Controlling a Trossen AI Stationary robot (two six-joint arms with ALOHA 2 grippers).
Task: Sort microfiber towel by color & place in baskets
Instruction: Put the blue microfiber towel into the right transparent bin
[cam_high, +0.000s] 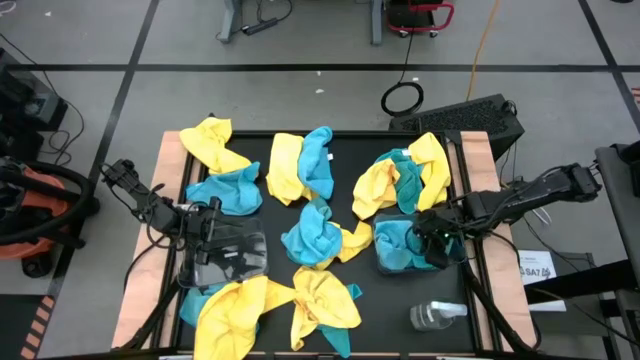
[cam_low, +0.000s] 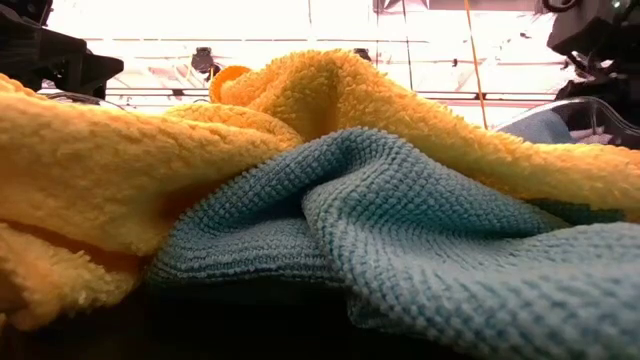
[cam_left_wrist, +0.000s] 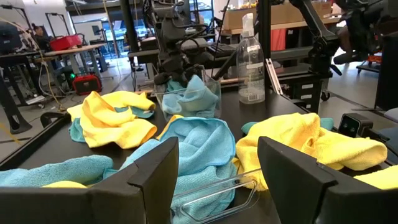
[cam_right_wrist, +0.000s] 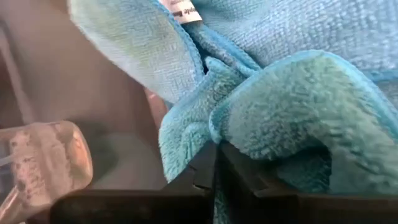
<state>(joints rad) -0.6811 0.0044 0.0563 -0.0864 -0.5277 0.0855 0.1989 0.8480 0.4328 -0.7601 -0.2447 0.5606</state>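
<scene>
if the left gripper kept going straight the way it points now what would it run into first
Probably the turquoise towel lying just past the left gripper, whose fingers stand open over the rim of an empty clear basket. Depth is unclear, so it might skim over it.

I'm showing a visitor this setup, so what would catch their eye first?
Bright yellow and turquoise towels lie heaped all over the dark table. The right gripper, jaws shut on a turquoise towel, reaches into the right basket, which already holds turquoise cloth. The left gripper hovers with open jaws over the left basket.
</scene>
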